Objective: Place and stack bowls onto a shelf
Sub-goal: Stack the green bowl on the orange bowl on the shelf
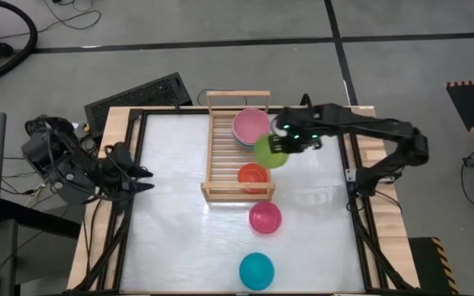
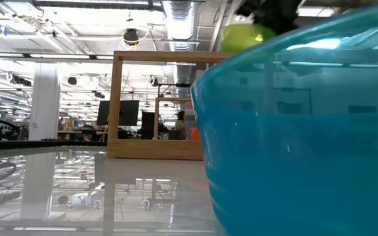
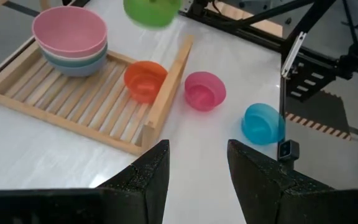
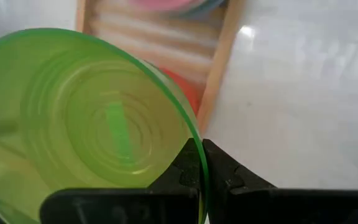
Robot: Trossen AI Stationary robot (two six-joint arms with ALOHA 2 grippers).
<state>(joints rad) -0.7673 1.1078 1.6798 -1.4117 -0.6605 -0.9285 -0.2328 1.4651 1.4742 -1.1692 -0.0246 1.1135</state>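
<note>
My right gripper (image 1: 285, 141) is shut on the lime green bowl (image 1: 268, 152), held in the air over the shelf's right rail; the bowl fills the right wrist view (image 4: 86, 124) and shows high in the low view (image 2: 245, 34). The wooden slatted shelf (image 1: 222, 156) carries a stack of larger bowls, pink on top (image 1: 251, 125), at its far end and the orange-red bowl (image 1: 253, 176) at its near end. The magenta bowl (image 1: 265, 217) and cyan bowl (image 1: 256, 270) stand on the table nearer. My left gripper (image 3: 197, 163) is open at the table's left edge (image 1: 142, 178). My right gripper pinches the lime green bowl's rim (image 4: 197, 163), one finger inside the bowl and one outside. The bowl is lifted clear and tipped, with its opening facing the wrist camera. The arm reaches in from the table's right side.
The cyan bowl (image 2: 300, 131) stands close before the low camera and hides much of that view. A black keyboard (image 1: 138, 97) lies beyond the table's far left corner. Bare white tabletop (image 1: 171, 222) lies left of the shelf and near bowls.
</note>
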